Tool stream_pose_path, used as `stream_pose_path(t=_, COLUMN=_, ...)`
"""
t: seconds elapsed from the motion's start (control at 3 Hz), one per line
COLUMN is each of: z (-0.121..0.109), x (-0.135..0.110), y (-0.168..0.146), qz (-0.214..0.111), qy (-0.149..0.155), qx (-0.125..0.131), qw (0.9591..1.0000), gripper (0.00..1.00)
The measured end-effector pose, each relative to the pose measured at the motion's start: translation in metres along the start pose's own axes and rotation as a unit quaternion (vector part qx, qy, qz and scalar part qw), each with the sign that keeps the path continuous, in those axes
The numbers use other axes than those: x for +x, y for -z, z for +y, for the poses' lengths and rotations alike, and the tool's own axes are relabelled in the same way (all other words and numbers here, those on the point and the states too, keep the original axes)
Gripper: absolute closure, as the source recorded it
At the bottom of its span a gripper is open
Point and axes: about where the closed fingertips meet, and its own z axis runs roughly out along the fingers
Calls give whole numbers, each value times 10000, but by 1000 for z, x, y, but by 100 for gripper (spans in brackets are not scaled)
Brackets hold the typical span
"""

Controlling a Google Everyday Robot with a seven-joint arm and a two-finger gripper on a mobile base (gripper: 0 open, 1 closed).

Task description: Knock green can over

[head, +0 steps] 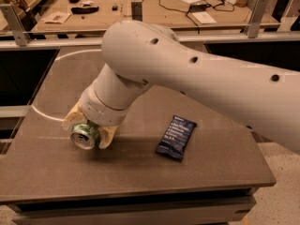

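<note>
The green can [84, 135] lies tipped on its side at the left of the brown table [140, 182], its silver top with the pull tab facing the camera. My gripper [88, 131] is right over it. The cream fingers [106, 136] sit on either side of the can and are letting it go. My thick white arm [197, 74] reaches in from the right and hides the back of the can and the table behind it.
A dark blue snack packet [176, 137] lies flat to the right of the can. A white curved line [42, 111] marks the table's left part. Behind a metal rail [47, 42] stands a workbench with cables and small items [187, 3].
</note>
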Motion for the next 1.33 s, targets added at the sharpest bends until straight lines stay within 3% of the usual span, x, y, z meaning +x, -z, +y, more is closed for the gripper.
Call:
stream_pose_path(t=1.0, z=3, x=3, y=0, qz=-4, qy=-123, qx=-80, qw=9999, gripper=7)
stream_pose_path(t=1.33, z=0, x=13, y=12, qz=26, qy=-274, qx=-10, qw=9996, gripper=0)
